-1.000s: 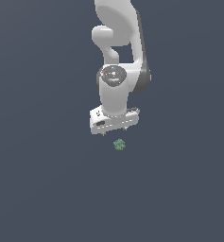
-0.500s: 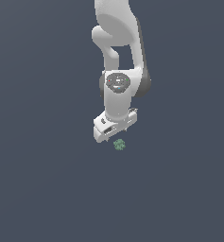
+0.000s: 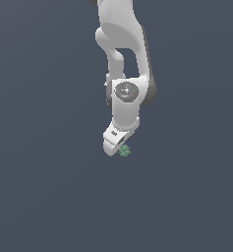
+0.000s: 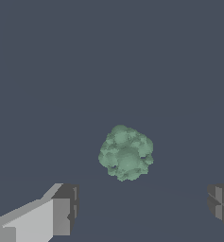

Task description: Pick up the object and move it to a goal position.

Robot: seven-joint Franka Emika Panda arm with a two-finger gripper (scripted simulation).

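The gripper (image 4: pixel 142 208) is spread wide, nothing held. The object (image 4: pixel 126 152) (a bumpy pale-green lump) is seen on the dark floor (image 3: pixel 49 197), close beside the gripper's tip.

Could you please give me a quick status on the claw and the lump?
Claw open, low over the floor, holding nothing. Lump lies free ahead of the fingers, not yet between them. Nothing in the way.

Plain, even dark slate-blue backdrop (image 3: pixel 39 197) throughout.
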